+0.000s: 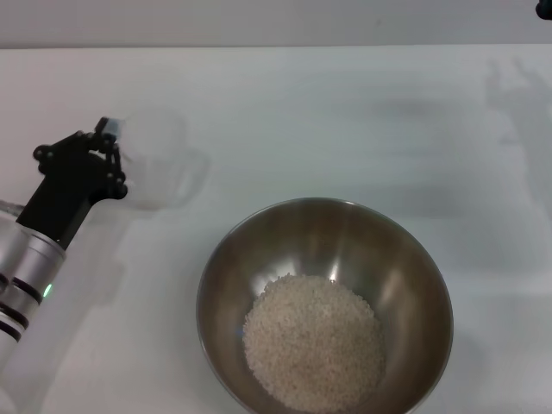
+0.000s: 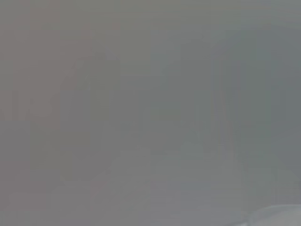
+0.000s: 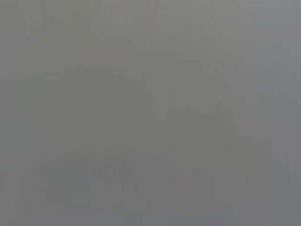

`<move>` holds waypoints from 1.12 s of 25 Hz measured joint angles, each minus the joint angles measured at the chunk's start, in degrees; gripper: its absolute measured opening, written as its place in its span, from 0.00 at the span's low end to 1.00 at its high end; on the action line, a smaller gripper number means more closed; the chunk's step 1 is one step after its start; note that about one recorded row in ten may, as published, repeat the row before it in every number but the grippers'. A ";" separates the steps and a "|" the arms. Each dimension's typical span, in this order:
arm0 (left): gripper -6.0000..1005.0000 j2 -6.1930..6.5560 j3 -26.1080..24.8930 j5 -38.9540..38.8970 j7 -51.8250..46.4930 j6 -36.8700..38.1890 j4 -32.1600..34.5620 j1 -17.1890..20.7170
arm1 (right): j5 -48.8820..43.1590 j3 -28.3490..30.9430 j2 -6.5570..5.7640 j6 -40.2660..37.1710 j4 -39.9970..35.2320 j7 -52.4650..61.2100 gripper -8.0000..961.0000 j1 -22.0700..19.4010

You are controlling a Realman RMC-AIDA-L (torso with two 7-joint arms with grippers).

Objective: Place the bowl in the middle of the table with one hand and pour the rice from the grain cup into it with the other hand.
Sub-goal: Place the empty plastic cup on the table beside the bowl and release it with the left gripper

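The bowl [image 1: 414, 259] stands on the white table [image 1: 345, 112] at the near middle, slightly right. A heap of rice [image 1: 313, 341] lies in its bottom. The grain cup [image 1: 159, 164] is held above the table at the left, beyond the bowl, and looks empty. My left gripper [image 1: 109, 147] holds the cup at its left side. Only a dark tip of my right gripper [image 1: 545, 8] shows at the far right corner, away from everything. Both wrist views show only plain grey, save for a pale curved edge at the left one's lower right corner.
The table's far edge [image 1: 276, 47] runs across the top of the head view. Faint shadows lie on the far right of the tabletop [image 1: 517, 103]. Bare white surface lies between the cup and the bowl.
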 joint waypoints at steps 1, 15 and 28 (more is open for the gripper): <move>0.18 -0.02 -0.77 0.00 -1.04 -1.32 -0.02 -0.01 | 0.00 -0.05 0.03 -0.09 0.00 0.19 0.38 -0.07; 0.19 -0.02 -3.85 -0.09 -1.93 -8.38 -0.11 -0.44 | 0.00 -0.23 0.08 -0.88 0.01 1.42 0.38 -0.17; 0.21 0.15 -3.70 -0.03 -5.00 -9.66 -0.12 0.39 | -0.51 -0.47 -0.04 -0.93 -0.86 1.46 0.38 -0.20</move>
